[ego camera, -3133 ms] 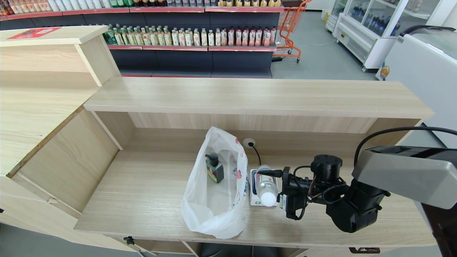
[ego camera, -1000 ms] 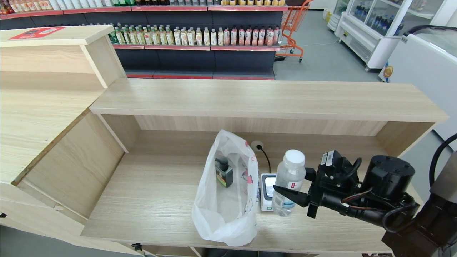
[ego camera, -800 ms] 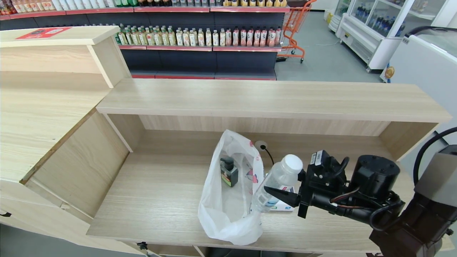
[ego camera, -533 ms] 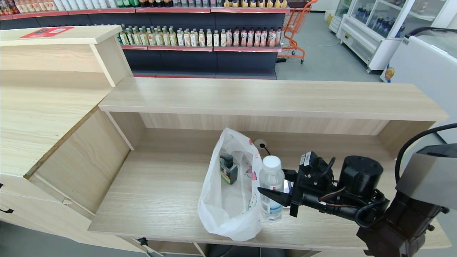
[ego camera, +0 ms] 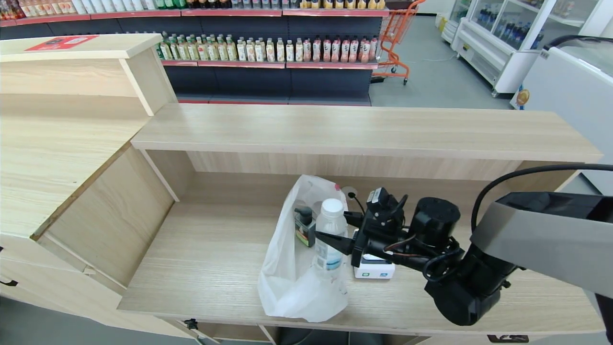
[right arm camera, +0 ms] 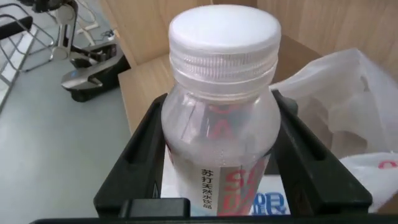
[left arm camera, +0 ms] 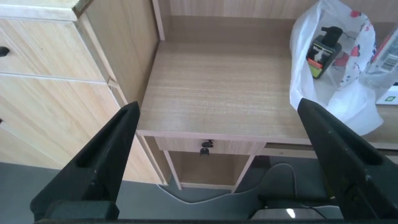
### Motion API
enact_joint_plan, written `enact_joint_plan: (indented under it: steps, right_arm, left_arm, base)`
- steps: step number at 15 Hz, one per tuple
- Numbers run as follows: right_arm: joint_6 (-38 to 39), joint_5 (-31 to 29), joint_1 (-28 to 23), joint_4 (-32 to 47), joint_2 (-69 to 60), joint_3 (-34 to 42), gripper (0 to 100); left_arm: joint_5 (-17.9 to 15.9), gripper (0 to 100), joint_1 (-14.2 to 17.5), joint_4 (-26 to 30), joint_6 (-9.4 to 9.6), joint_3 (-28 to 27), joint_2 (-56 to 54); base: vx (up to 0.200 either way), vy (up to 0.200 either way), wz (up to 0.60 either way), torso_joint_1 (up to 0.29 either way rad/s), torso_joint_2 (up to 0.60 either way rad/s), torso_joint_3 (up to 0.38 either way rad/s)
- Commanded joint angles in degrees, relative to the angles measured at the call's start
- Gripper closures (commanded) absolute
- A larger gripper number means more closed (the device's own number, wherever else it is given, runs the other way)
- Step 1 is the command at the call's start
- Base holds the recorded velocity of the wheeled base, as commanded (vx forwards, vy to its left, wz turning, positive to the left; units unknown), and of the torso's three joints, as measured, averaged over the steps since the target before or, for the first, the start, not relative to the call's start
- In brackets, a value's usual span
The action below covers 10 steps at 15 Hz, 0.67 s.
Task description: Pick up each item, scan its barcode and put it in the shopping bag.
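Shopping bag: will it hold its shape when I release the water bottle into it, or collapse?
Likely floppy: the shopping bag is thin, crumpled film with sagging walls, so it may fold under the water bottle held in the right claw. Probably light enough to slide if nudged, though the pump bottle inside may anchor it a little.

We see a white-capped clear bottle (ego camera: 329, 235), a white bag (ego camera: 287, 282) printed in red, a black pump bottle (ego camera: 304, 229), a pale wood-grain tabletop (ego camera: 206, 258).
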Motion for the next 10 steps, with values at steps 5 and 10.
enact_joint_plan:
  steps: [5,10]
  right_arm:
    - [5.17,-0.08,2.41,-0.06,5.98,-13.97,100]
    - [5.08,-0.08,1.1,-0.06,10.2,-16.87,100]
  left_arm:
    - [-0.04,0,0.01,-0.01,-0.01,0.0,-0.02]
    - [-0.04,0,0.01,-0.01,-0.01,0.0,-0.02]
  base:
    - [0.0,0.0,0.0,0.0,0.0,0.0]
    - [0.0,0.0,0.0,0.0,0.0,0.0]
